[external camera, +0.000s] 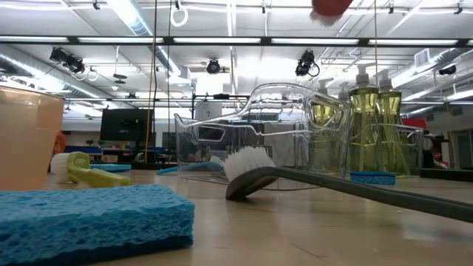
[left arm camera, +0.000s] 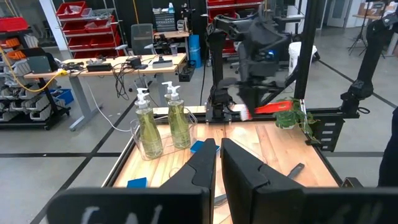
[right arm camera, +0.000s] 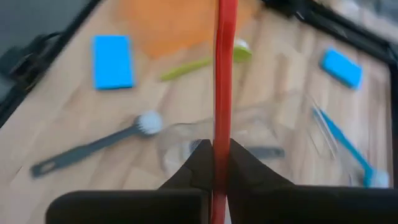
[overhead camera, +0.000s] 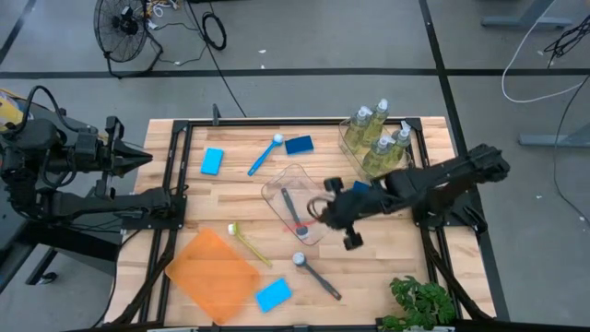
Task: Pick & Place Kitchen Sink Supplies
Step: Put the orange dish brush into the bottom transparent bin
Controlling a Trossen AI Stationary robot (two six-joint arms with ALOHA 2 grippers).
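Note:
My right gripper [overhead camera: 323, 210] hangs over the middle of the table, above a clear tub [overhead camera: 293, 198], shut on a red brush [right arm camera: 225, 74]. That brush also shows far off in the left wrist view [left arm camera: 273, 107]. Inside the tub lies a grey brush [overhead camera: 289, 201]. Another grey brush [overhead camera: 315, 272], a yellow-green brush [overhead camera: 247, 242], a blue brush [overhead camera: 265, 155] and blue sponges [overhead camera: 212, 161] [overhead camera: 274, 295] [overhead camera: 299, 145] lie flat on the table. Soap bottles [overhead camera: 376, 134] stand in a second clear tub at the far right. My left gripper [overhead camera: 143, 157] waits shut, high over the table's left edge. My right gripper pinches the red brush's thin handle [right arm camera: 221, 134] between its two fingers. The fingers slant down from the table's right side, and the handle runs out past the fingertips, along them. The brush is lifted clear of the table and the tub.
An orange tub stands at the near left. A green plant [overhead camera: 419, 302] stands at the near right corner. Black frame rails [overhead camera: 175, 175] run along the table's left and right sides. Bare wood shows between the orange tub and the clear tub.

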